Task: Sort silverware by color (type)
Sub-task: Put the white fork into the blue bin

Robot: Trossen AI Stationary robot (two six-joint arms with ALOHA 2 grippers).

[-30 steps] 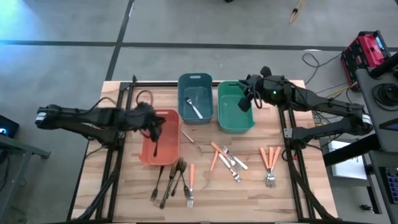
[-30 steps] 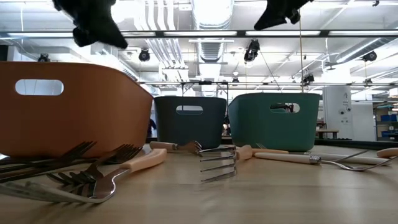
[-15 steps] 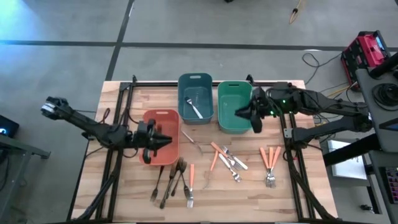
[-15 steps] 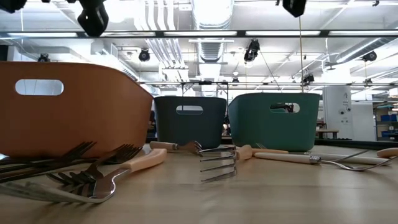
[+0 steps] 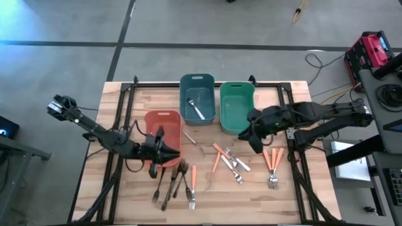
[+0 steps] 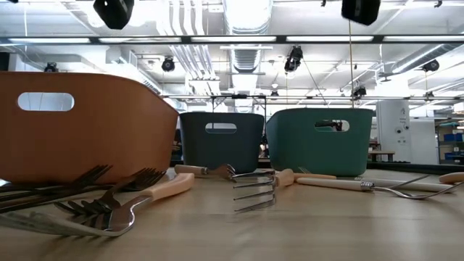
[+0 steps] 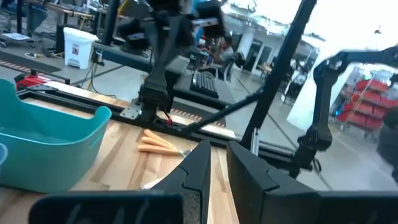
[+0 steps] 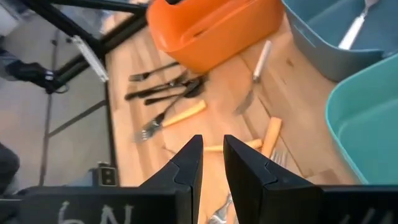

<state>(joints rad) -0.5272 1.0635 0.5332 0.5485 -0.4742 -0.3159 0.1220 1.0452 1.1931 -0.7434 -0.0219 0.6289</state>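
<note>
We find both sets of fingers nearly closed and empty: left gripper (image 5: 164, 152) by the dark forks (image 5: 168, 184), right gripper (image 5: 252, 142) near orange-handled forks (image 5: 272, 162). Open wider before descending.

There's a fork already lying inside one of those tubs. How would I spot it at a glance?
Start at the three plastic tubs along the far side of the wooden table: salmon, blue and green. Look into the blue bin, the middle one. A single white-handled fork lies slanted on its floor; the green bin beside it looks empty, and the other forks lie loose on the tabletop.
</note>
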